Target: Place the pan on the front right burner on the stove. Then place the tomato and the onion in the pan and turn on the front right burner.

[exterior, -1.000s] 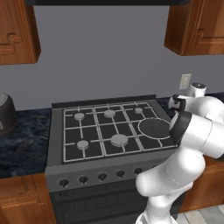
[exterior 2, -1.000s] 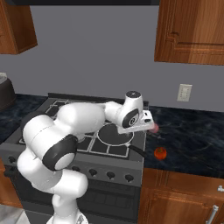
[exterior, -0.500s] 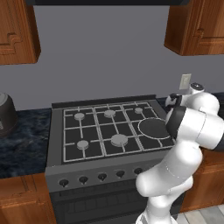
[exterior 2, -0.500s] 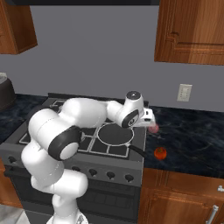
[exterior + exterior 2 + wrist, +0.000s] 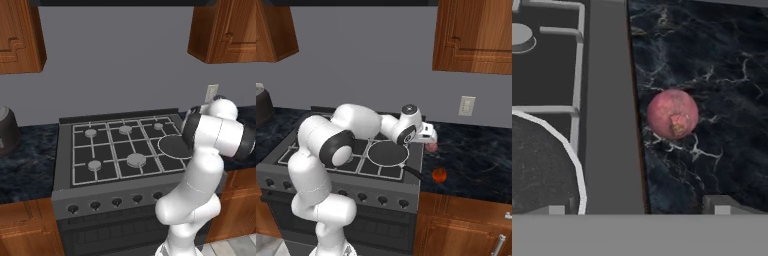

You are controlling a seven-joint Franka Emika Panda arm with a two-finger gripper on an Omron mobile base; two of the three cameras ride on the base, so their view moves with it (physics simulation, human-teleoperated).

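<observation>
On the dark marble tabletop just right of the stove (image 5: 346, 170), the onion (image 5: 672, 113) sits ahead of the empty, wide-apart jaws, slightly toward the right fingertip (image 5: 722, 204), pan (image 5: 388, 152) already on its burner.

No lettering, label, brand, number or sign can be read anywhere: nothing on the dark grey gas stove (image 5: 120, 150) or its row of black knobs (image 5: 116, 202), and nothing on the white wall outlet plate (image 5: 466, 105).
</observation>
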